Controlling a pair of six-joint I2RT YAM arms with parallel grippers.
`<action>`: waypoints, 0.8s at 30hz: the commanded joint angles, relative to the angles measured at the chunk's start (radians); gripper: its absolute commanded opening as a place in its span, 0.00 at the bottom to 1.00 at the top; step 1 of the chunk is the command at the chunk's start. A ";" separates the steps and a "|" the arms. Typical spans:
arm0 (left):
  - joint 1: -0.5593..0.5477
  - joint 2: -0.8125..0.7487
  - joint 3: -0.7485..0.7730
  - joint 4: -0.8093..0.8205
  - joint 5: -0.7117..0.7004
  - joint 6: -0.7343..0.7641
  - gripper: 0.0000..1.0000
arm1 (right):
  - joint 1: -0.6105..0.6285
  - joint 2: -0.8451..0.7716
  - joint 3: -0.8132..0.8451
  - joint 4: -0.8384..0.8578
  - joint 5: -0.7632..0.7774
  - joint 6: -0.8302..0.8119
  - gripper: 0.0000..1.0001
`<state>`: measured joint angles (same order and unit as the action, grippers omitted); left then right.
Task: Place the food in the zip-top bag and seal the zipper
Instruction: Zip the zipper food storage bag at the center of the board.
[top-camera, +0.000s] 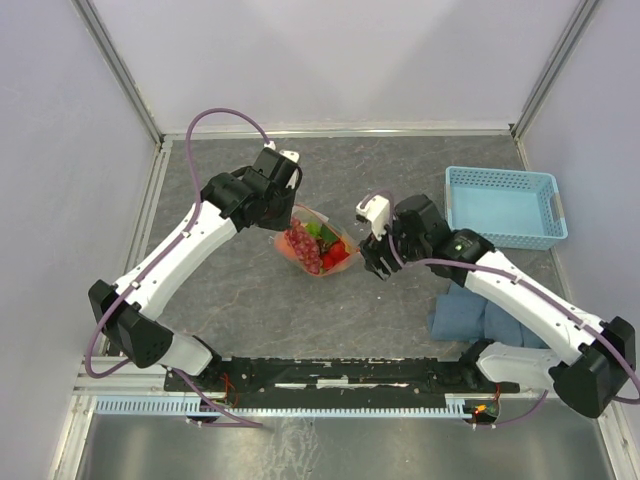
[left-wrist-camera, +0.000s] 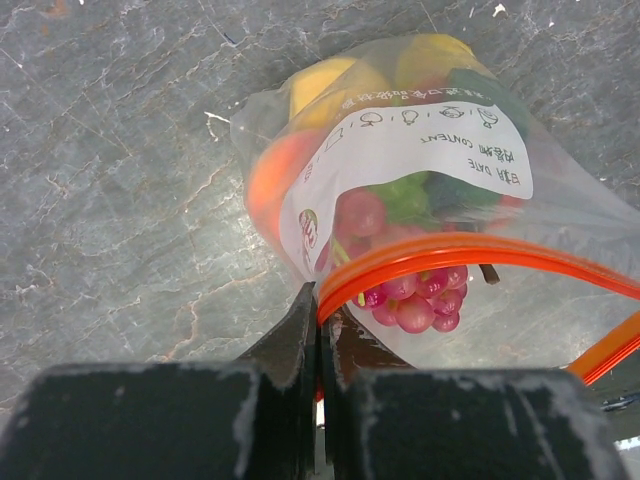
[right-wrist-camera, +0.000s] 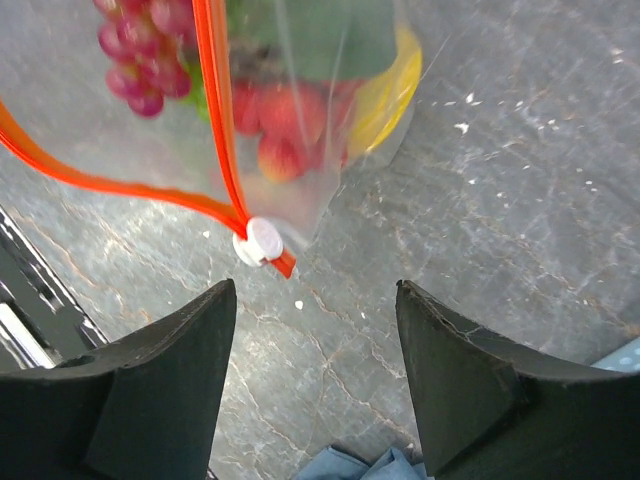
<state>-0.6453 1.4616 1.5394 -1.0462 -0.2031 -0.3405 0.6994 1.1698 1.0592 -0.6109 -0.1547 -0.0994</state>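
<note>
The clear zip-top bag (top-camera: 318, 245) lies mid-table, filled with the food: purple grapes (left-wrist-camera: 415, 300), orange peach (left-wrist-camera: 270, 175), yellow fruit (left-wrist-camera: 330, 85), and red strawberries (right-wrist-camera: 285, 125). Its mouth gapes open, and the red-orange zipper (left-wrist-camera: 480, 250) arches across it. My left gripper (left-wrist-camera: 321, 300) is shut on one end of the zipper strip, at the bag's far-left corner (top-camera: 283, 215). My right gripper (right-wrist-camera: 315, 300) is open and empty, just short of the white slider (right-wrist-camera: 258, 241) at the zipper's other end. It sits right of the bag in the top view (top-camera: 372, 262).
A light-blue mesh basket (top-camera: 505, 205) stands at the back right. A folded blue cloth (top-camera: 480, 318) lies under the right arm and shows at the right wrist view's bottom edge (right-wrist-camera: 360, 468). White walls enclose the grey table.
</note>
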 joint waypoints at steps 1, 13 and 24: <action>0.006 -0.016 0.056 0.010 -0.022 0.023 0.03 | 0.003 -0.045 -0.115 0.217 -0.065 -0.104 0.73; 0.006 -0.023 0.060 -0.011 -0.039 0.021 0.03 | -0.007 0.056 -0.318 0.671 -0.194 -0.182 0.66; 0.005 -0.035 0.099 -0.067 -0.112 0.022 0.03 | -0.036 -0.068 -0.323 0.633 -0.285 -0.186 0.03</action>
<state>-0.6453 1.4612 1.5616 -1.0996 -0.2462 -0.3405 0.6720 1.1793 0.7128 -0.0086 -0.3744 -0.2829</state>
